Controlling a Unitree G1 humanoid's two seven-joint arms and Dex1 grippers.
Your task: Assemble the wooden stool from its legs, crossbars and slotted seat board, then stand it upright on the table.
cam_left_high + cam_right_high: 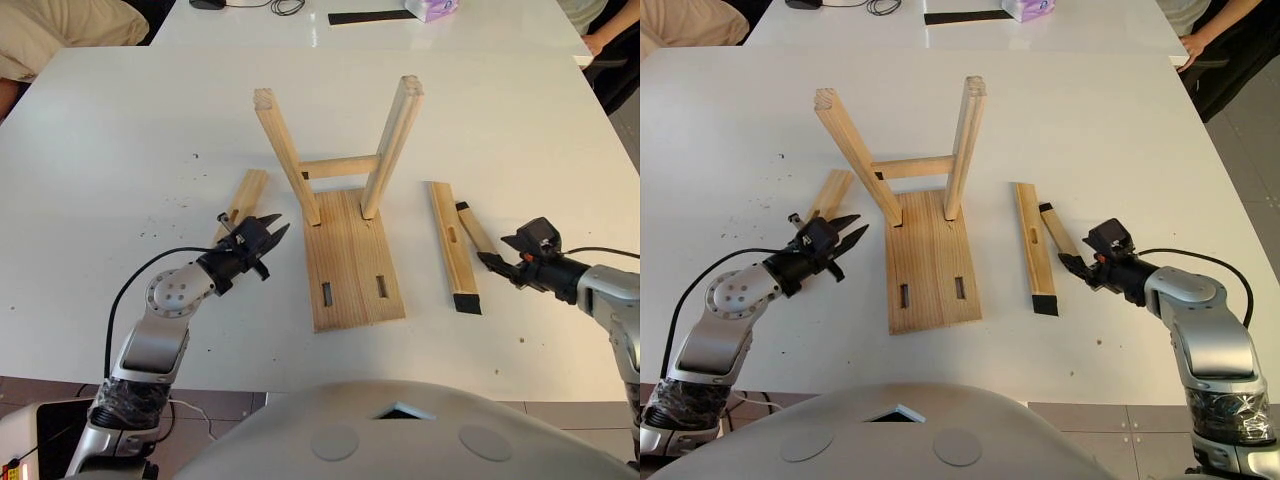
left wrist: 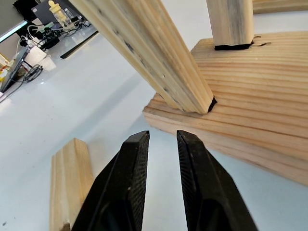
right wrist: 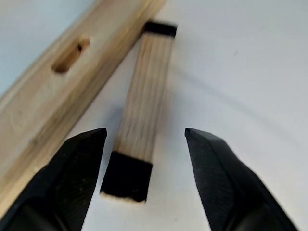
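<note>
The slotted seat board (image 1: 352,262) lies flat mid-table. Two legs (image 1: 285,150) (image 1: 393,140) stand in its far slots, joined by a crossbar (image 1: 340,167); the two near slots are bare. One loose leg (image 1: 243,200) lies left of the board and another loose leg (image 1: 452,245) to its right, beside a short black-tipped crossbar (image 1: 475,230). My left gripper (image 1: 270,232) hovers open and holding nothing, just left of the board near the left leg's base (image 2: 192,91). My right gripper (image 3: 145,131) is open, its fingers straddling the near end of the short crossbar (image 3: 144,106).
A second table at the back carries a black strip (image 1: 370,17) and a purple box (image 1: 432,8). Dark specks (image 1: 180,205) dot the table's left side. The table's front edge (image 1: 320,385) runs close below both arms.
</note>
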